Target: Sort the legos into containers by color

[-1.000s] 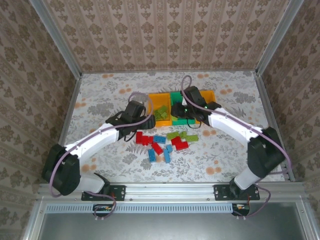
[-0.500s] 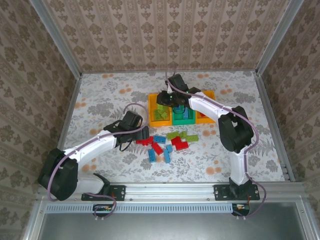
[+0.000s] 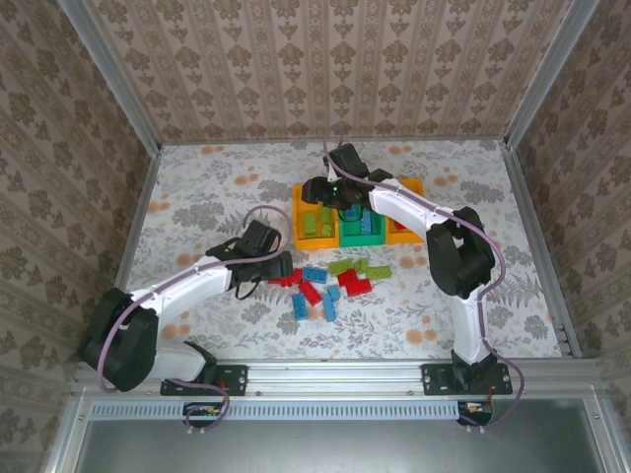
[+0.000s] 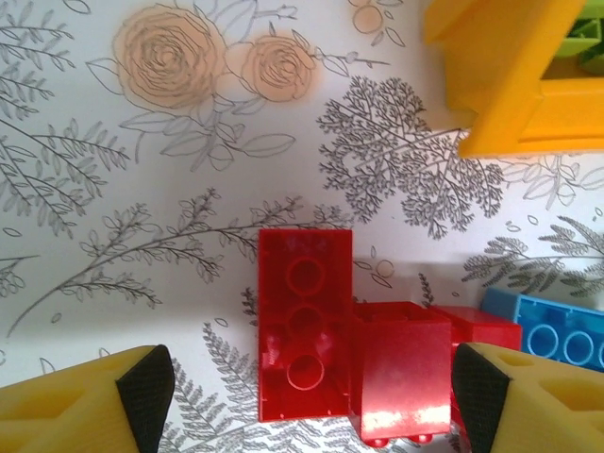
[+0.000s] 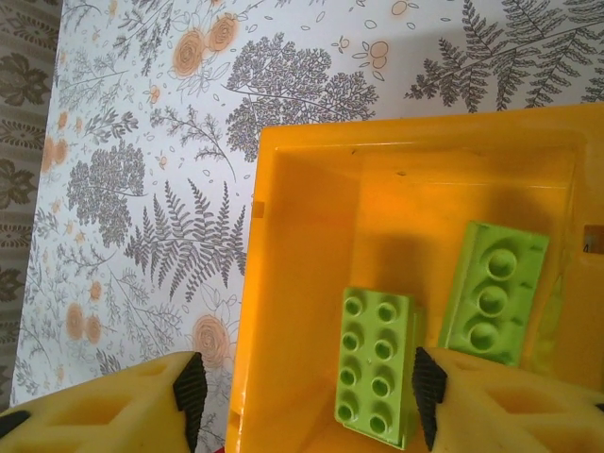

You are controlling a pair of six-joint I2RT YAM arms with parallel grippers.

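Light green bricks [image 5: 376,363] sit inside the left orange bin [image 5: 302,283], right gripper [image 5: 309,387] spread and empty above it. Just arm-side of that bin, left gripper [image 4: 311,396] straddles a red brick [image 4: 304,335], jaws wide. Next, I'd guess: lower, squeeze, lift.

Three small open-topped rectangular plastic bins [image 3: 297,219] stand in a joined row: two orange and one green. Three light green studded plastic bricks [image 5: 376,363] lie in the left orange one. Loose on the floral-patterned table [image 3: 217,187] are about six red bricks [image 3: 353,283], four blue bricks [image 3: 314,274] and three light green ones; overlaps blur the exact count.
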